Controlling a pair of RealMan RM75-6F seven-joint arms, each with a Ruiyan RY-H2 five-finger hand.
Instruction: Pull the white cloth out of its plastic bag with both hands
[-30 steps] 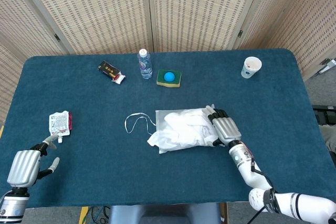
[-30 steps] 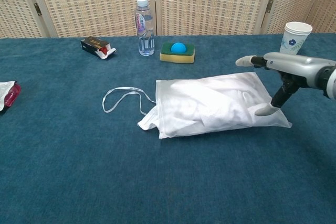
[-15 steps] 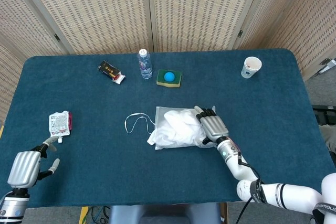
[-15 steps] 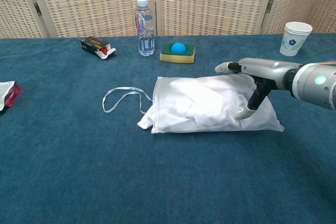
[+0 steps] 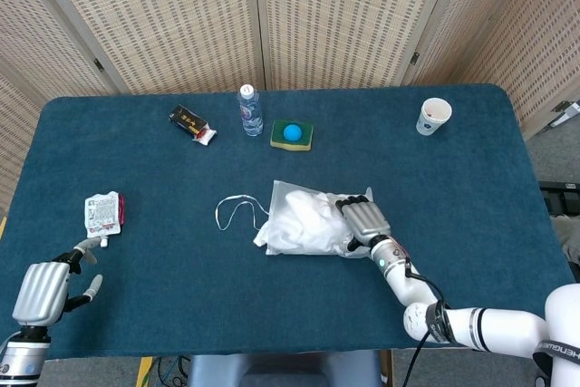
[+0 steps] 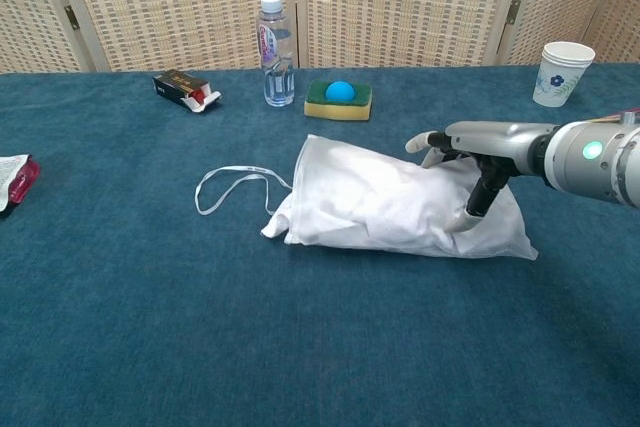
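Observation:
The plastic bag [image 5: 304, 219] [image 6: 370, 207] with the white cloth inside lies mid-table, its open mouth to the left, where a bit of cloth [image 6: 275, 229] sticks out. A white drawstring [image 5: 237, 210] [image 6: 230, 187] loops away from the mouth. My right hand [image 5: 361, 220] [image 6: 470, 147] rests on the bag's right end, fingers laid over the top and thumb pressing down into its side. My left hand [image 5: 41, 289] hovers at the table's near left corner, fingers apart and holding nothing; only the head view shows it.
Along the far edge stand a water bottle [image 5: 249, 111], a green sponge with a blue ball [image 5: 291, 134], a small dark box [image 5: 192, 122] and a paper cup [image 5: 434, 116]. A white and red pouch [image 5: 103, 212] lies at the left, near my left hand.
My right hand has slid left over the bag, pushing its right end left and bunching it up. The bag has turned slightly. The left hand has stayed put.

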